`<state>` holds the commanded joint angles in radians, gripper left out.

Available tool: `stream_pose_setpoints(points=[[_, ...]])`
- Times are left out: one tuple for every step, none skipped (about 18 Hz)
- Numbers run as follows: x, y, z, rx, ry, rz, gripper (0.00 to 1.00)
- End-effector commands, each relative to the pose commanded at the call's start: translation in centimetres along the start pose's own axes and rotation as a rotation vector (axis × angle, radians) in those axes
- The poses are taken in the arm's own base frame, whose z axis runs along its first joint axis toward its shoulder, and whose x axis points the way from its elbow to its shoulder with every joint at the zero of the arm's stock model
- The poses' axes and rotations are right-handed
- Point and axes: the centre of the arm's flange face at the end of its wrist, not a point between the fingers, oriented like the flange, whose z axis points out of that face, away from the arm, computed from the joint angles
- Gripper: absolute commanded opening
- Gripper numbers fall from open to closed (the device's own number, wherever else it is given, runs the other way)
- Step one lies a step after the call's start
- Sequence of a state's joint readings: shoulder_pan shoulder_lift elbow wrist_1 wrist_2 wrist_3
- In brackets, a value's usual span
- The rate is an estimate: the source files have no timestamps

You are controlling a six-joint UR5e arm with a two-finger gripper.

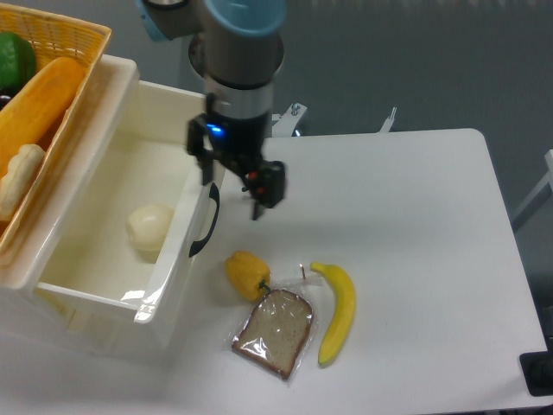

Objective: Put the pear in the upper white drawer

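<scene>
Pear (149,228) sits loose in the upper white drawer (104,259); looks light, smooth, kinda slippery, best gripped across its middle. End effector (259,194) carries nothing, can't tell its opening.

The pale cream-white lumpy plastic pear (149,229) lay inside the deep cream-white plastic drawer (104,298). The black two-finger claw (257,194) hung empty over the white tabletop (415,259), beside the drawer's dark handle (206,221).
</scene>
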<state>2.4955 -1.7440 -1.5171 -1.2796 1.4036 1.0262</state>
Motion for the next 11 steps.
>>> stream_pose_setpoints(points=[[-1.4,1.0,0.2,0.001,-0.011,-0.026,1.0],[-2.7,1.8,1.0,-0.004,-0.009,-0.043,1.0],[-4.0,2.8,1.5,-0.009,-0.008,-0.067,1.0],[-5.1,3.6,2.1,-0.012,-0.005,-0.086,1.0],[-6.2,4.1,3.0,-0.017,-0.003,-0.101,1.0],[-7.3,4.8,3.6,-0.017,-0.008,-0.116,1.0],[-8.2,5.3,4.6,-0.018,-0.012,-0.117,1.0],[-9.1,5.9,5.3,-0.022,-0.021,-0.11,1.0],[-10.1,6.8,6.1,-0.041,-0.027,-0.102,1.0],[-10.8,7.7,6.6,-0.066,-0.032,-0.076,1.0],[-11.3,8.3,7.2,-0.09,-0.029,-0.029,1.0]])
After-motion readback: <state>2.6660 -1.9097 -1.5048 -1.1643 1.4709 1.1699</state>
